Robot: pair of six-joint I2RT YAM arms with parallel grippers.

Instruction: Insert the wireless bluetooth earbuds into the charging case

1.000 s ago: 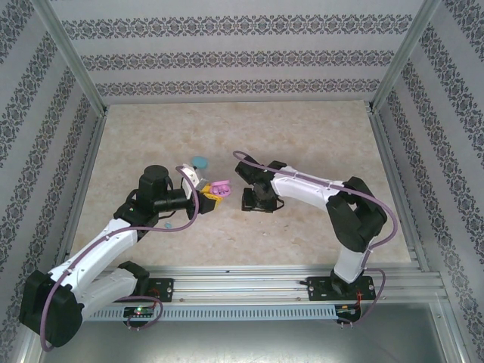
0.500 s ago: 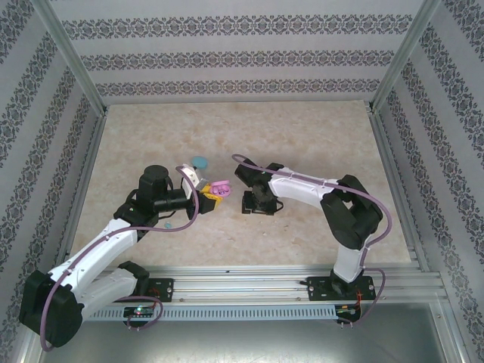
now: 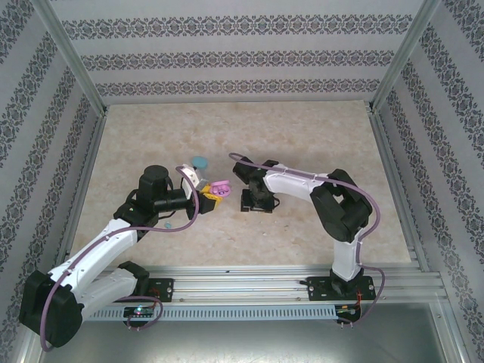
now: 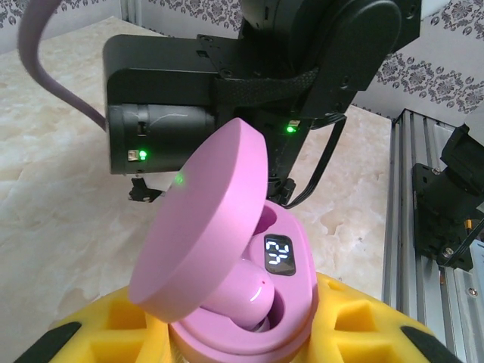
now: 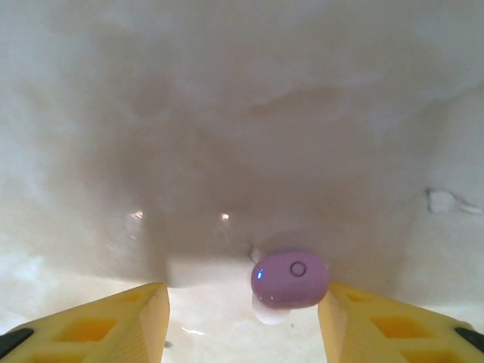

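My left gripper [image 3: 211,194] is shut on the pink charging case [image 3: 220,186], held above the table. In the left wrist view the case [image 4: 302,302] sits between the yellow pads [image 4: 355,325] with its lid [image 4: 200,227] tipped open. One pink earbud [image 4: 253,293] rests in a socket beside the lit display. My right gripper [image 3: 253,204] points down at the table, just right of the case. In the right wrist view it [image 5: 242,306] is open. A second pink earbud [image 5: 290,280] lies on the table between the yellow fingers [image 5: 370,321], close to the right one.
A turquoise oval case [image 3: 200,161] lies on the table behind the left gripper. A tiny pale blue bit [image 3: 168,224] lies by the left arm. The right arm's black wrist [image 4: 227,91] hangs just right of the pink case. Metal frame rails edge the marbled table [image 3: 302,136].
The right arm has folded in, its elbow shifting left, and its gripper has edged slightly left over the earbud with jaws a little wider. The left arm and case have stayed still.
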